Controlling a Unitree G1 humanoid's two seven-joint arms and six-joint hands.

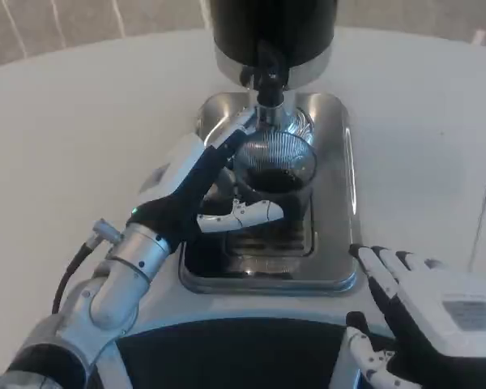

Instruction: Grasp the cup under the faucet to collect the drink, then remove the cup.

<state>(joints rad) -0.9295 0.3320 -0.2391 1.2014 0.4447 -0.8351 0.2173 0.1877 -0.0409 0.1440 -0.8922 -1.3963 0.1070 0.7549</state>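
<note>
A clear ribbed cup [277, 168] with dark drink in it stands on the steel drip tray [334, 154] right under the black faucet [267, 81] of the dark dispenser [272, 28]. My left hand [215, 186] reaches in from the lower left and is closing on the cup, its fingers wrapping the left side and the thumb crossing the front below it. My right hand [425, 312] hovers above the table at the lower right, beside the tray's front corner, fingers apart and holding nothing.
The drip tray has a slotted grate [267, 243] in front of the cup. White table [73, 138] stretches wide to the left and right of the tray. The dispenser body rises at the back above the cup.
</note>
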